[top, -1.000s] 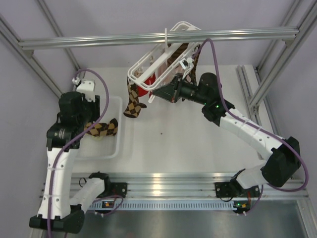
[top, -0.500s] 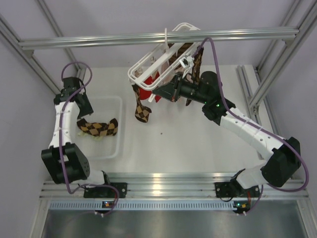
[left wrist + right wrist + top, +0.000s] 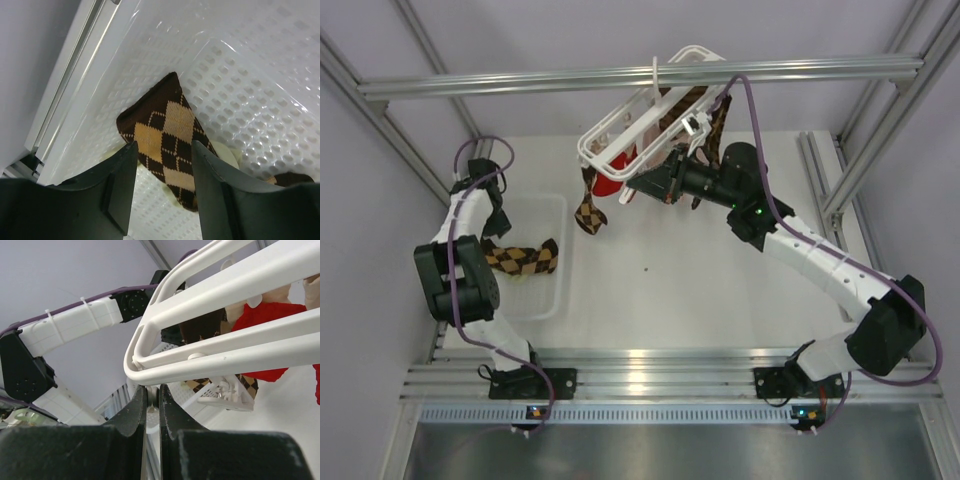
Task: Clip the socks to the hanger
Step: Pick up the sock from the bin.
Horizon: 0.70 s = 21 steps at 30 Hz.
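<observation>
The left gripper (image 3: 165, 147) hovers with fingers spread and empty over a checked sock (image 3: 167, 135) lying in the white bin (image 3: 260, 90) at left. The right gripper (image 3: 152, 395) is pinched closed (a small white part of the hanger between its fingers) just under the hanger (image 3: 210, 359), far centre, where a hanging sock (image 3: 588, 212) dangles.

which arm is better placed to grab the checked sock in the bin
Left. The left gripper hangs open right over the checked sock in the bin; the right gripper is shut, up by the hanger.
</observation>
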Motion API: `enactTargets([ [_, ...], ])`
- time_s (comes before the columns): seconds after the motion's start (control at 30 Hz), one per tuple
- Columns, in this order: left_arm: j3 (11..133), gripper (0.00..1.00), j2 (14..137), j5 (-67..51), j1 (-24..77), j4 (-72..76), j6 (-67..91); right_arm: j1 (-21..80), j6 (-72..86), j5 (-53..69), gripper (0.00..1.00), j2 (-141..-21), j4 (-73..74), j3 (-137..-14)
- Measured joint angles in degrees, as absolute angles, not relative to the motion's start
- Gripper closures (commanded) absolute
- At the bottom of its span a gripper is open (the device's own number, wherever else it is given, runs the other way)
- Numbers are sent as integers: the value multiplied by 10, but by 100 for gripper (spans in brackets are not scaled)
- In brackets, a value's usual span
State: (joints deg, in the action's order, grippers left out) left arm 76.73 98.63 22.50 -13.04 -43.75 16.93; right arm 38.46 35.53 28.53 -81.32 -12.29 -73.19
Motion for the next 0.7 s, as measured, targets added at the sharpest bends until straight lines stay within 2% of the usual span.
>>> enactTargets([
  [0.27,771,50,1061,250,-130,-419,181,385,348,283,100,-817,-123,-732],
  [0.5,771,62,1103,273,-130,-410,195,384,344,280,100,-819,-118,-732],
  [0.6,771,71,1116,275,-129,-400,194,384,344,280,100,-819,-115,-732],
  [0.63,772,82,1116,271,-129,-396,194,384,343,279,100,-819,-113,-732],
  [0.7,772,90,1116,257,-129,-385,192,383,340,279,100,-819,-110,-732],
])
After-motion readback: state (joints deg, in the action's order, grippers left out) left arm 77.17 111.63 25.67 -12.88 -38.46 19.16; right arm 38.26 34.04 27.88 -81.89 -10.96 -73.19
